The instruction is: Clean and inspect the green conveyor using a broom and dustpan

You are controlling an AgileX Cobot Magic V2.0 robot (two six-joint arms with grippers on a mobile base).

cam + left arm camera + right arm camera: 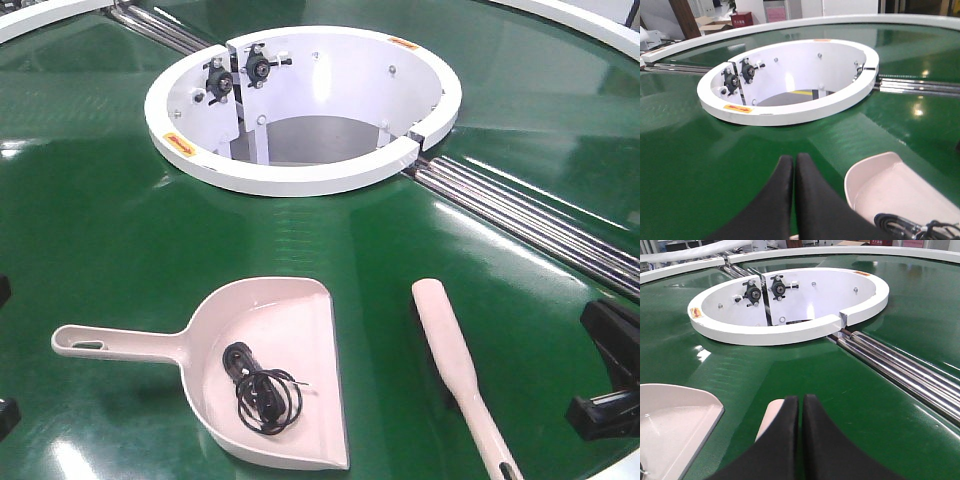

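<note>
Right gripper (800,405): jaws pressed together, empty, above the broom (455,360). Left gripper (794,165): likewise closed, empty, beside the dustpan (270,370).
Green conveyor (100,220): carries both.
Broom: long axis near-to-far, nearer right arm.
Black cable (262,390): coiled in dustpan.

The green conveyor (110,210) is a glossy dark green, streaked with pale white reflections; its ring-shaped hub (300,180) is white, marked with small orange-and-yellow labels (181,143) and holding black bearing mounts (258,67) on its inner wall; the roller strips (530,225) are bright chrome with dark lines between them; the outer rim (790,24) is white too; the dustpan (300,330) is a pale beige-pink, plain and unpatterned, with a coiled black cable (262,392) lying dark against it; the broom (450,345) is the same pale beige-pink; the left gripper (794,165) and the right gripper (800,405) both show matte black fingers.
</note>
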